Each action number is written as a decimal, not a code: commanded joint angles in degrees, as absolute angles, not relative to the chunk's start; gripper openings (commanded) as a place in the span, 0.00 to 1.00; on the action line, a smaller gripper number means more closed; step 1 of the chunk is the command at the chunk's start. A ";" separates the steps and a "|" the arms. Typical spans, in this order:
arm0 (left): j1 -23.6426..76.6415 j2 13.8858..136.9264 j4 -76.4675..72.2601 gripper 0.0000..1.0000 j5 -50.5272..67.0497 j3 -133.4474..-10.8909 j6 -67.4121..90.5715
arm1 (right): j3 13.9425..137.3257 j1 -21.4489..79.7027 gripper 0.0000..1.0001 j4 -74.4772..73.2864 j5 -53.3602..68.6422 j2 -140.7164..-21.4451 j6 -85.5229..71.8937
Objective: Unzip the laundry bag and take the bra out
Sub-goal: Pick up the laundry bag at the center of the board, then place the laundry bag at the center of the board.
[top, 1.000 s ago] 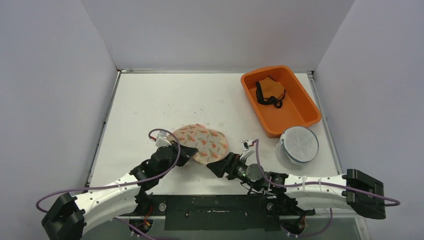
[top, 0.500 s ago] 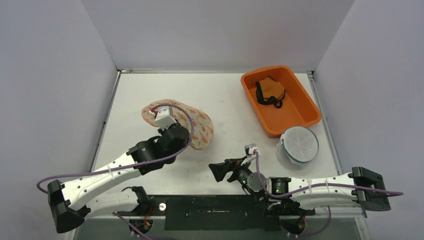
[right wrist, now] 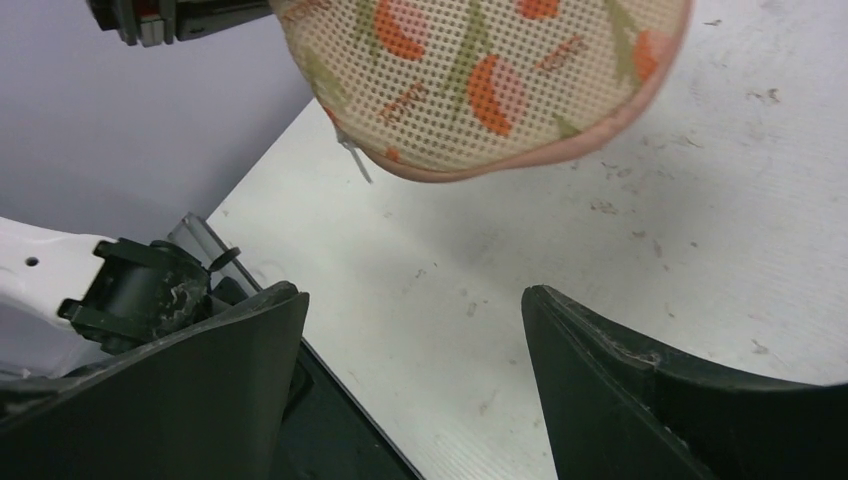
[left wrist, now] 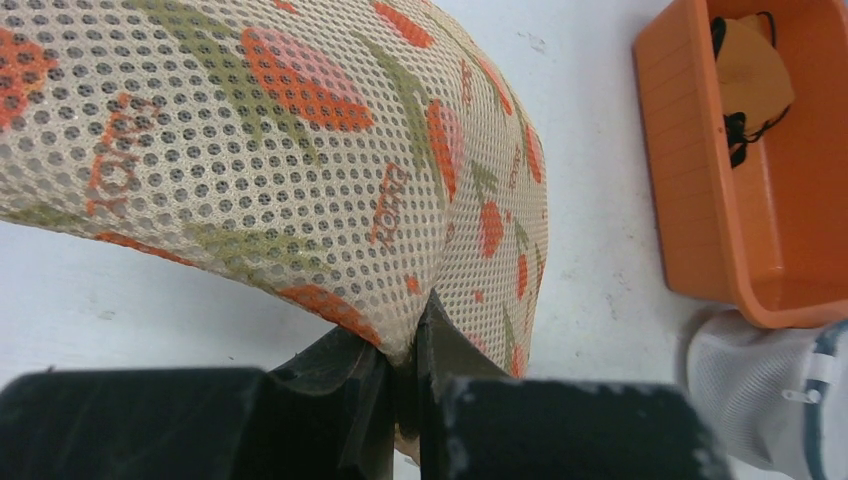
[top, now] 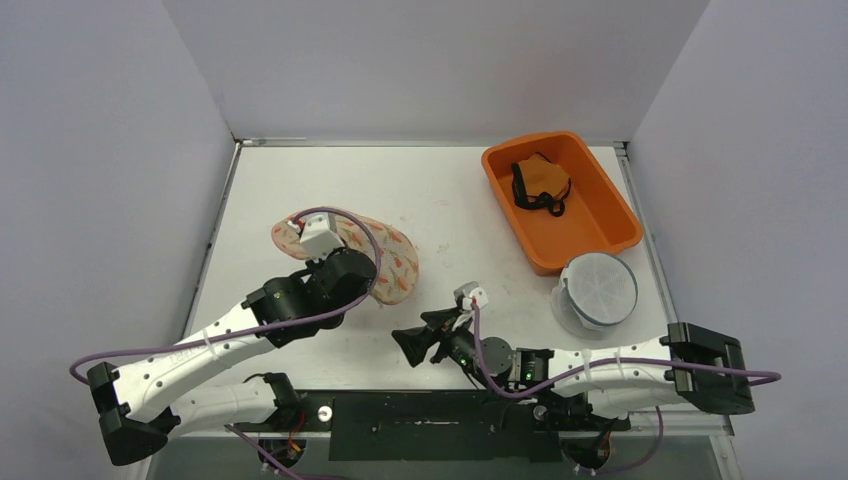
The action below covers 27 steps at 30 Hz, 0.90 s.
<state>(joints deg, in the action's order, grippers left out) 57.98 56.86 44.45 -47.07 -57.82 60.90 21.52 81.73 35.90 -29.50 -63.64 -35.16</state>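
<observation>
The mesh laundry bag (top: pixel 397 262), cream with an orange fruit print, hangs above the table left of centre. My left gripper (top: pixel 368 287) is shut on its lower edge; the left wrist view shows the mesh (left wrist: pixel 300 150) pinched between the closed jaws (left wrist: pixel 405 362). My right gripper (top: pixel 409 345) is open and empty near the front edge, apart from the bag. In the right wrist view (right wrist: pixel 415 330) the bag (right wrist: pixel 470 70) hangs ahead, with a small zipper pull (right wrist: pixel 355 160) at its rim. An orange bra with black straps (top: pixel 540 183) lies in the orange bin.
The orange bin (top: pixel 545 262) stands at the back right and also shows in the left wrist view (left wrist: pixel 700 200). A round white mesh bag (top: pixel 598 290) sits just in front of it. The table's front edge and black rail lie under the right gripper.
My left gripper has lifted the laundry bag and carried it left and back. My right gripper has risen a little and is open.
</observation>
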 commanded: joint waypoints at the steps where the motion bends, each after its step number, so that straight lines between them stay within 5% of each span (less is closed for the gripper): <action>1: 58.05 55.94 46.07 0.00 -43.92 -62.33 69.74 | 25.08 81.71 0.79 44.43 -25.94 -66.76 -32.96; 7: 57.93 56.37 50.83 0.00 -41.32 -63.83 79.08 | 24.29 80.64 0.84 51.33 -23.82 -68.35 -34.62; 27: 55.29 59.92 55.08 0.00 -33.48 -66.25 86.64 | 26.09 74.76 0.54 44.91 -17.96 -67.00 -41.01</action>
<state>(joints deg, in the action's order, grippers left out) 55.53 59.75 54.63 -33.30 -62.30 83.83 23.27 75.61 44.01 -20.99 -67.81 -39.22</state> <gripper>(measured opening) 0.060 0.547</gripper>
